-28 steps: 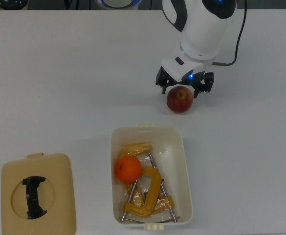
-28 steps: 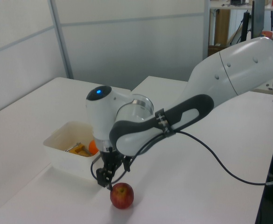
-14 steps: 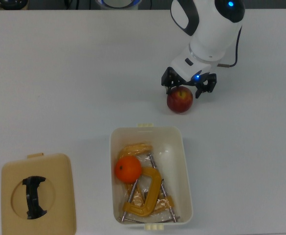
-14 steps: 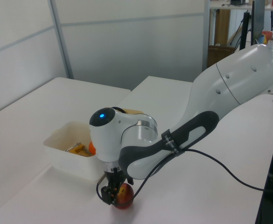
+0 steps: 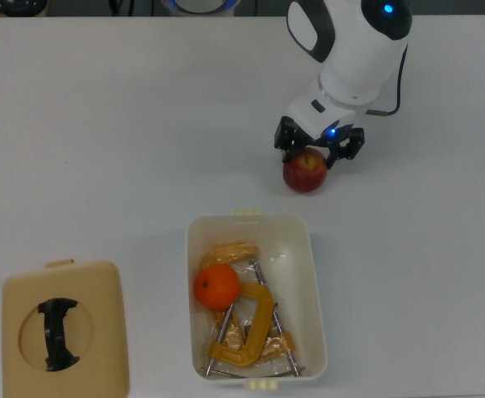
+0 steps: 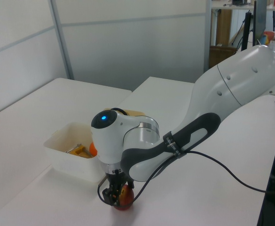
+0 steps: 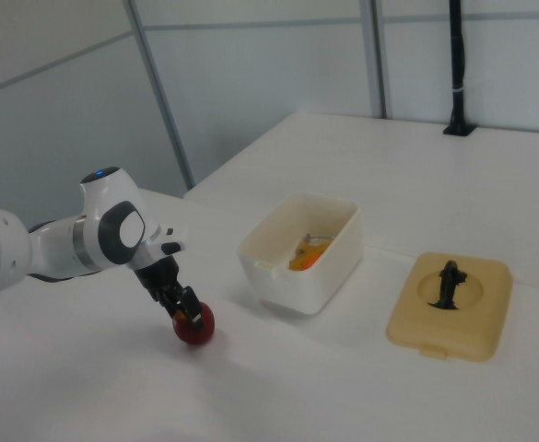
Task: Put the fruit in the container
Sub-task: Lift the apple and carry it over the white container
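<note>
A dark red apple rests on the white table, above the container in the top view. My gripper is lowered over it, closed on it, one finger on each side of the apple's top. The fingers touch the apple. The orange lies inside the cream-white container, against the wall on the top view's left.
Yellow C-clamps share the container with the orange. A flat tan lid with a black handle lies at the top view's lower left. A black cable trails from the arm.
The gripper has come down from just above the apple to straddle it. Over the last half second it barely moved. The apple stays in place.
</note>
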